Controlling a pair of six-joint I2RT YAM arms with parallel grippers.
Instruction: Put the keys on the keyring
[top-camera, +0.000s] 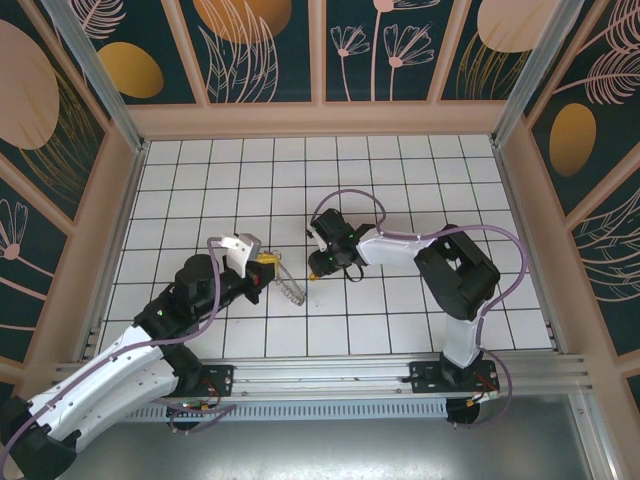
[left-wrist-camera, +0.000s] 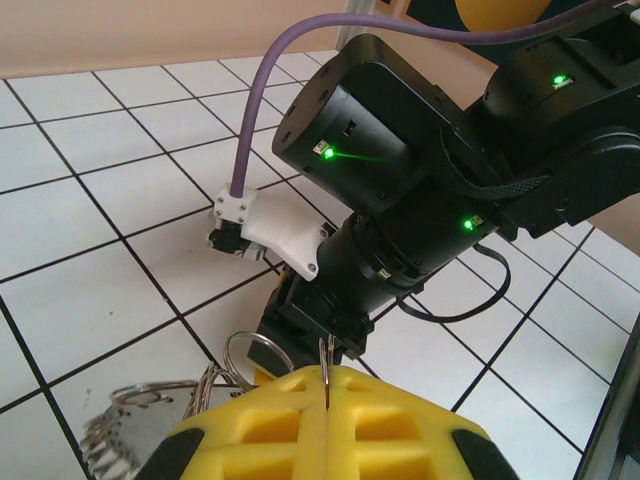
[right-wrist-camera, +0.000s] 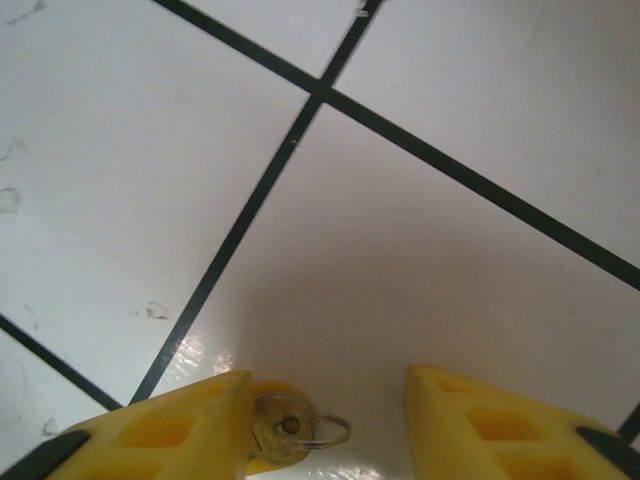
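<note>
Key lies flat on the floor, at 6 o'clock in the right wrist view. A small loop is threaded through its head. It is not on the ring.

Right gripper: jaws partly open and straddling the key. The key touches the finger on the 9 o'clock side, and the finger on the 3 o'clock side stands clear of it. Nothing is clamped, so I judge the key not yet gripped.

Left gripper: jaws fully closed, with a thin wire of the ring nipped between the tips. The fringed body of the ring hangs at 8 o'clock of the fingertips in the left wrist view. In the top view the ring sits at 4 o'clock of the left gripper. Whether its lower edge rests on the floor, I cannot tell.

Layout, top view: the right gripper points down at the floor at 2 o'clock of the ring, near it but apart.

Progress (my judgement): early.
- Done: ring held up and presented, right jaws placed around the key.
- Left: close on the key, lift it, carry it toward 8 o'clock to the ring, and work its loop onto the ring wire.
</note>
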